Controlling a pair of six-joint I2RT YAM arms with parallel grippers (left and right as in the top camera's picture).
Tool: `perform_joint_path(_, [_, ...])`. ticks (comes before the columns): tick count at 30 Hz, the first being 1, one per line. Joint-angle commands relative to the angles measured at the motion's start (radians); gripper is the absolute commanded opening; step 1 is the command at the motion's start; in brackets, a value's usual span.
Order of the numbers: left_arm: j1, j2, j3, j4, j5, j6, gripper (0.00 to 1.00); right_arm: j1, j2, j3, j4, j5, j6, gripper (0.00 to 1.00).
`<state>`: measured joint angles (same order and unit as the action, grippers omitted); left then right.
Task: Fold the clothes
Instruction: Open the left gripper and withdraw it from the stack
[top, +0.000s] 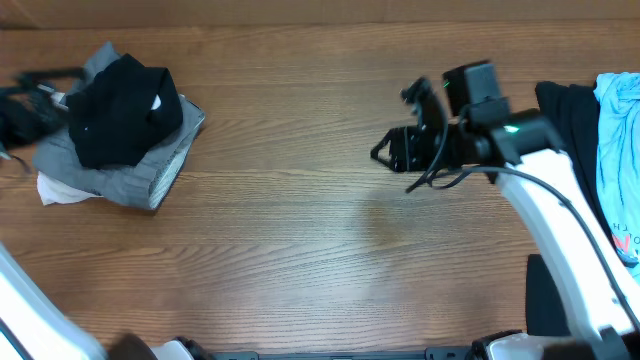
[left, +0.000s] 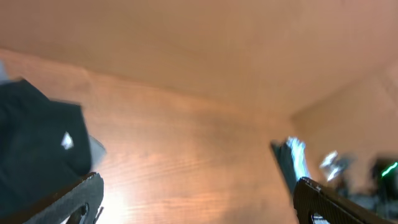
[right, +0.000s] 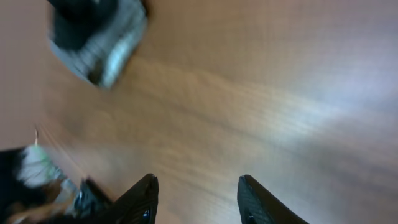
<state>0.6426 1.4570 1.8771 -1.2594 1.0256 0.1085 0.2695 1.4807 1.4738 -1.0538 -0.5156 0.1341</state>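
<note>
A black T-shirt (top: 125, 110) with a white logo mark lies folded on top of a grey garment (top: 160, 165) at the far left. It shows at the left of the left wrist view (left: 37, 143) and blurred in the right wrist view (right: 81, 12). A black garment (top: 568, 115) and a light-blue garment (top: 620, 140) lie at the right edge. My left gripper (top: 35, 100) is beside the pile's left side, open and empty (left: 199, 199). My right gripper (top: 395, 150) hovers over bare table right of centre, open and empty (right: 199, 193).
A white cloth (top: 65, 190) sticks out under the grey garment. The wooden table (top: 320, 250) spans the whole view. The right arm (top: 560, 200) reaches in from the lower right.
</note>
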Motion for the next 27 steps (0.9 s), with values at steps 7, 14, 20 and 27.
perform_joint_path(7, [-0.381, -0.266, 0.011, -0.230, -0.688, -0.089, 1.00, 0.004, -0.216, 0.137, 0.022, 0.096, -0.004, 1.00])
perform_joint_path(14, [-0.478, -0.301, 0.011, -0.347, -0.697, -0.093, 1.00, 0.004, -0.239, 0.137, -0.032, 0.096, -0.004, 1.00])
perform_joint_path(20, [-0.478, -0.286, 0.010, -0.367, -0.700, -0.093, 1.00, 0.004, -0.235, 0.137, -0.066, 0.096, -0.004, 1.00])
perform_joint_path(27, [-0.478, -0.267, 0.010, -0.364, -0.700, -0.094, 1.00, 0.004, -0.235, 0.137, -0.066, 0.096, -0.004, 1.00])
